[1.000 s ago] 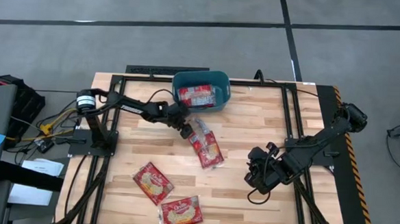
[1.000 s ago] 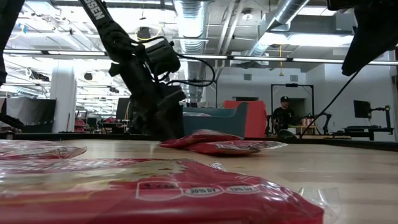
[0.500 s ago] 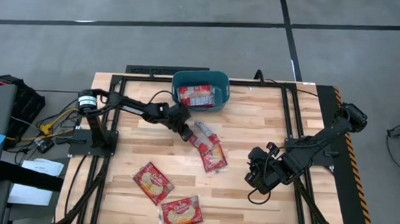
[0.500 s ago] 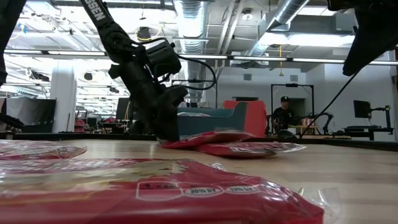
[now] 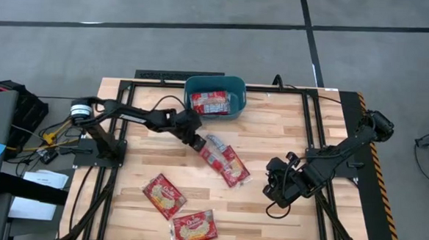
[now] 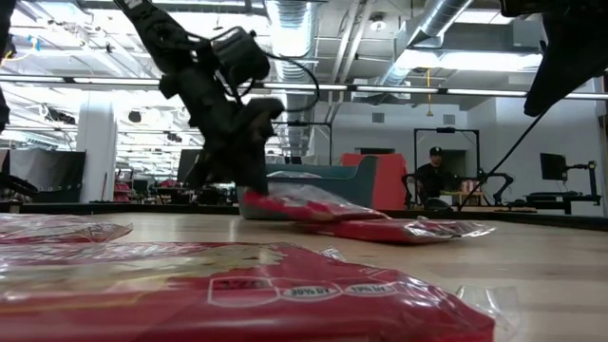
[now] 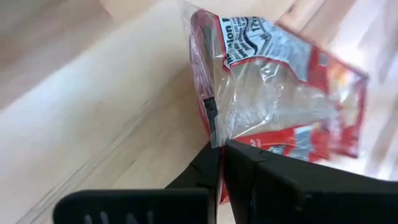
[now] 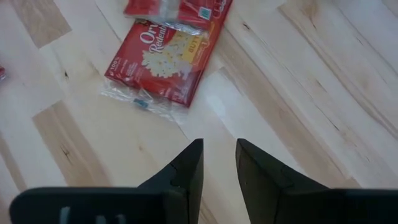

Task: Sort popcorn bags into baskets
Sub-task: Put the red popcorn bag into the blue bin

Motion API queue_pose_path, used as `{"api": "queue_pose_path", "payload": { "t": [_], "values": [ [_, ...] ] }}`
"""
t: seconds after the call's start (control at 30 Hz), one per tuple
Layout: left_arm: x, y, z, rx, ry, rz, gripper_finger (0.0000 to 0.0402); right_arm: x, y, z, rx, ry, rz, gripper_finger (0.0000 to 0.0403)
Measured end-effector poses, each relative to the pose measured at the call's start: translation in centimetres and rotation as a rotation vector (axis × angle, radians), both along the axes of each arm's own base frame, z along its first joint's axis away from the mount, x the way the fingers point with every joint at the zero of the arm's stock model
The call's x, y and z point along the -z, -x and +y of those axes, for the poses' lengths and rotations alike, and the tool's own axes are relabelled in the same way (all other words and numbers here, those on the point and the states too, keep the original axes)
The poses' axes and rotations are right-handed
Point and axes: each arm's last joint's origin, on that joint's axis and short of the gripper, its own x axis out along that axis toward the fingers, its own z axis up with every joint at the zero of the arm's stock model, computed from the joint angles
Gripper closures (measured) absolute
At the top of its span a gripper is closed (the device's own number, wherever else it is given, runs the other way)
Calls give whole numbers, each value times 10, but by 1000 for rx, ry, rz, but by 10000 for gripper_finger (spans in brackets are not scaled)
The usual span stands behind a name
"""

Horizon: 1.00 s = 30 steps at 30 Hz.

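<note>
Left tool [image 5: 197, 141] at frame centre, just below the teal basket [image 5: 215, 82], clamped tight on the clear edge film of a popcorn bag [image 5: 216, 150]; in the wrist view, fingers [image 7: 214, 163] pinched on that thin seam only. Bag's gripped end lifted off the desk [image 5: 273, 123] in the low view, far end seemingly draped on a second bag [image 5: 234, 169] lying partly beneath it.

Right tool [image 5: 274, 191] at lower right of centre, parked over bare wood, fingers [image 8: 186, 168] standing narrowly apart on nothing.

Elsewhere: one bag [image 5: 209, 102] already inside the basket at upper centre; two more bags [image 5: 164, 194] [image 5: 193, 226] flat at lower left of centre.

Risks, as judgement:
- Slip likely if lifted fast, since the grip sits on slick film at one corner, not on the packet body.
- Swing or twist of the hanging bag, so a snag on the basket rim instead of a clean drop.
- Drag of the lower bag along with the upper one, shifting it across the desk or toward the basket wall.
- Tearing of the seam under the full weight.
</note>
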Motion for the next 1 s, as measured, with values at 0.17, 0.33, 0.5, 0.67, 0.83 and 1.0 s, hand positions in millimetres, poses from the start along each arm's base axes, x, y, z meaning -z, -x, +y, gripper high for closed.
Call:
{"api": "queue_pose_path", "payload": {
  "t": [0.17, 0.33, 0.5, 0.67, 0.83, 1.0],
  "values": [
    [-22, 5, 0, -42, -13, -73, 401, 0, 1, -1, 0, 14, 13, 284],
    [-44, 11, 0, -90, -19, -149, 401, 0, 2, -2, 1, 22, 20, 284],
    [-65, 17, 6, -139, -22, -255, 401, 0, 3, -2, 1, 28, 27, 284],
    [-86, 23, 18, -205, -39, -385, 401, 0, 3, -3, 3, 28, 27, 284],
    [-104, 28, 29, -250, -54, -521, 401, 0, 3, -3, 4, 32, 29, 284],
    [-113, 33, 48, -328, -87, -607, 401, 1, 4, -4, 5, 41, 39, 284]
  ]
}}
